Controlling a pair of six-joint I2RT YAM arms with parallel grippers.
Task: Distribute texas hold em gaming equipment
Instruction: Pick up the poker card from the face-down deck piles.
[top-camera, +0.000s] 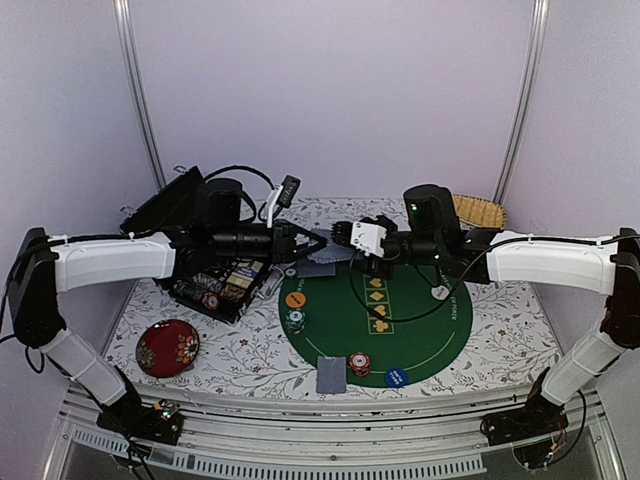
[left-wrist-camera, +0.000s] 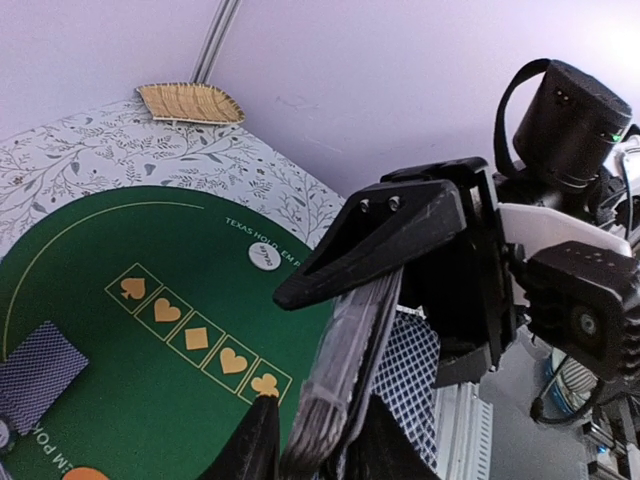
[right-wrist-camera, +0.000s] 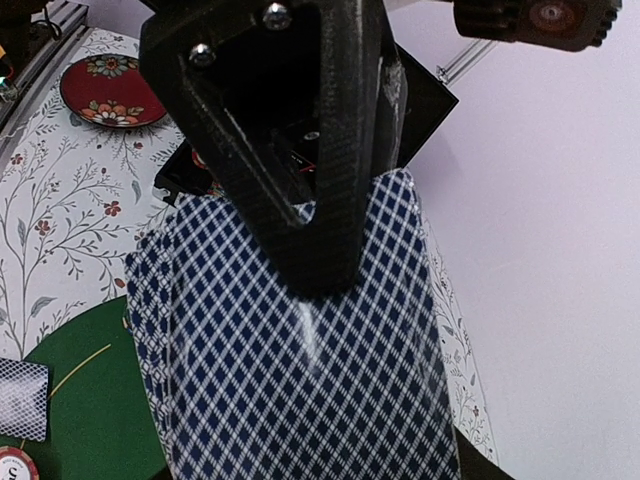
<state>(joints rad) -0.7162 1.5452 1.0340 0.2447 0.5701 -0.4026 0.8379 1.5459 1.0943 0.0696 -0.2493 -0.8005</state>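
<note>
I judge the deal a little past halfway. On the green mat (top-camera: 420, 330) the near seat has a face-down card (top-camera: 331, 373), a red chip stack (top-camera: 360, 363) and a blue disc (top-camera: 396, 377). The far-left seat has an orange disc (top-camera: 295, 299), a green chip stack (top-camera: 295, 320) and a card (left-wrist-camera: 40, 375) just beside them. The right seat shows only a white disc (top-camera: 440, 292), so cards and chips there look like what is left. My two arms meet in the air over the mat's far edge. My left gripper (top-camera: 305, 246) stands narrow with the deck (left-wrist-camera: 335, 385) edge-on between its fingers. My left gripper lays one finger flat on the patterned back of the top card (right-wrist-camera: 300, 370). My right gripper's fingers are low at the two sides of the deck, so I cannot tell whether it is pinching or only resting there. A second card peeks out offset under the top one, but how many have fanned loose is unclear. Each face-down pile on the mat may hold one card or two, which I cannot make out. The black case (top-camera: 215, 285) on the counter (top-camera: 500, 330) holds more chips, too small and too shadowed by my left arm to count.
</note>
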